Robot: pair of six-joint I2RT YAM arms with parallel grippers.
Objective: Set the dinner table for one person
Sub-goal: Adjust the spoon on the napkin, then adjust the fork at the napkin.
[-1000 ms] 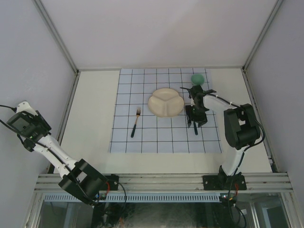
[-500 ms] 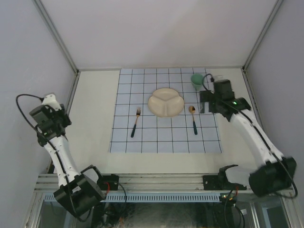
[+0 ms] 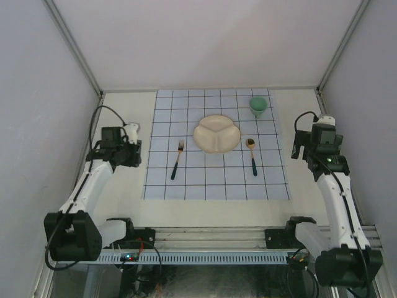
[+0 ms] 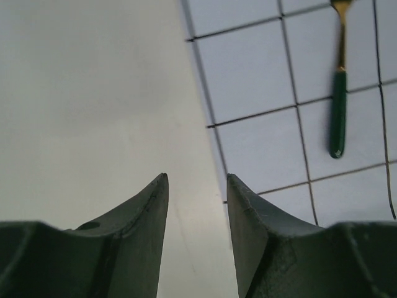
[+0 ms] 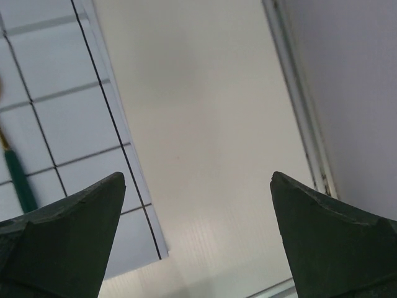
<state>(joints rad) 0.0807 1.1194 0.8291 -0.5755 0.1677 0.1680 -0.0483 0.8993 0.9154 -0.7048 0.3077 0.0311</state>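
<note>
Hovering over the dinner table (image 3: 118, 205), I hold my left gripper (image 4: 196, 183) above bare cream surface just off the left edge of the pale-blue checked cloth (image 3: 217, 180). Its jaws stand a narrow gap apart with nothing between them. My wrist camera shows that edge running up past my right fingertip.

The table lies under the cloth and shows as plain strips on the cloth's left, right and near sides. My right gripper (image 5: 197, 180) hangs over the strip just off the cloth's right edge. Its jaws are spread wide and empty, and the table and the cloth's near right corner show between them.

On the cloth's far half, near the middle, sits a cream plate (image 3: 216, 133) with three compartments. A fork (image 3: 177, 159) with a green handle and gold tines lies on the cloth's left part, tines pointing to the far side. A spoon (image 3: 252, 155) with a gold bowl and green handle lies on the cloth's right part. A green cup (image 3: 258, 105) stands near the cloth's far right corner. None of these touches another.
</note>
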